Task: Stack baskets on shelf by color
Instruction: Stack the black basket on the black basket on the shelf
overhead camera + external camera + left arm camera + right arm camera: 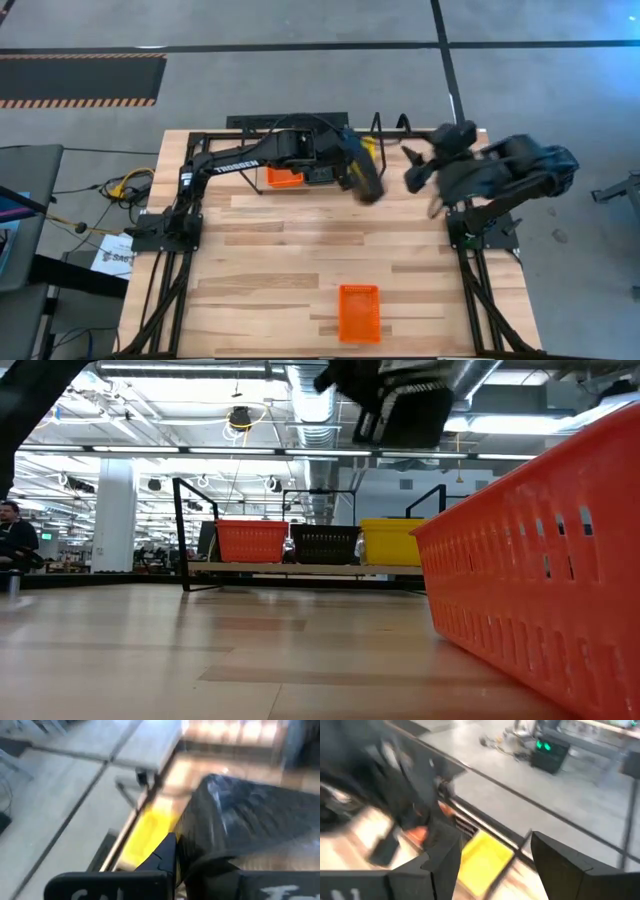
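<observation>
The shelf (300, 569) stands at the table's far edge and carries a red-orange basket (251, 541), a black basket (325, 545) and a yellow basket (392, 542) side by side. Another red-orange basket (359, 312) lies flat near the table's near edge. My left gripper (367, 188) hovers in front of the shelf, shut on a second black basket (400, 405). My right gripper (495, 840) hangs open just to its right (415, 180), to the right of the yellow basket (482, 857), touching nothing. My left gripper holds the black basket (250, 815) lifted clear, high above the table. One finger (165, 855) shows against the basket's wall. Blur hides which part of the wall it has and where the other finger sits.
The shelf's upright end loops (390, 122) rise beside the yellow basket. The two arms are close together over the table's far middle. Bare wood (300, 250) lies between the shelf and the loose red-orange basket. A person (15, 535) sits far off in the room.
</observation>
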Action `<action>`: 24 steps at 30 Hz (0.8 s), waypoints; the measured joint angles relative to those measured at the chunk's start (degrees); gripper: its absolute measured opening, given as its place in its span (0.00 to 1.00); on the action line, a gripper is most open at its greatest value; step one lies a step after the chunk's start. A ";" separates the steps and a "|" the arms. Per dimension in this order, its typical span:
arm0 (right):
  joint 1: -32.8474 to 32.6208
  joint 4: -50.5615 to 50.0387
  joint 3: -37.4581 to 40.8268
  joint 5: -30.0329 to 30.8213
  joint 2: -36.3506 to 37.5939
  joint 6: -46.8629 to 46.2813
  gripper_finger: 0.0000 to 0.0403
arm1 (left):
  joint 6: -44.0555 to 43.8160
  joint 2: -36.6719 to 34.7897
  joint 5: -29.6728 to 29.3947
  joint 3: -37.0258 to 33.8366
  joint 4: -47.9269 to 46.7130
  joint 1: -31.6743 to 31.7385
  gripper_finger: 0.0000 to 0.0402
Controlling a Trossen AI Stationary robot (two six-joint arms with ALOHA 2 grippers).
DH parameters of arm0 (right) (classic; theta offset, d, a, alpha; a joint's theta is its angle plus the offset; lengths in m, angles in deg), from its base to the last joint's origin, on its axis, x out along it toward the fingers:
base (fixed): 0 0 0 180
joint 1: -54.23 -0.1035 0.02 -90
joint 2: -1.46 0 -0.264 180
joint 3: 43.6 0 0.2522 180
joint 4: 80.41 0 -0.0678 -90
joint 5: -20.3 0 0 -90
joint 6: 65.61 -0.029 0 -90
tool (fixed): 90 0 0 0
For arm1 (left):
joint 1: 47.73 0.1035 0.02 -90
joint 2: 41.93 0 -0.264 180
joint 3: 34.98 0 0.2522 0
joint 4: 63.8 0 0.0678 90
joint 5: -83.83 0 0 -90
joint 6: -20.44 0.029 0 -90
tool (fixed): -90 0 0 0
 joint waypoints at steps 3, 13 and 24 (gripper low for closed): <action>-2.47 0.40 -5.57 -0.52 0.23 3.14 0.64 | 3.69 0.50 0.20 -0.33 -3.87 0.09 0.00; -15.72 0.49 -16.63 -2.55 0.12 9.04 0.64 | 12.08 -1.34 4.30 0.94 -31.73 4.40 0.00; -27.47 0.54 -18.34 -3.81 0.10 9.46 0.64 | 18.07 -2.97 11.03 3.89 -29.73 10.05 0.00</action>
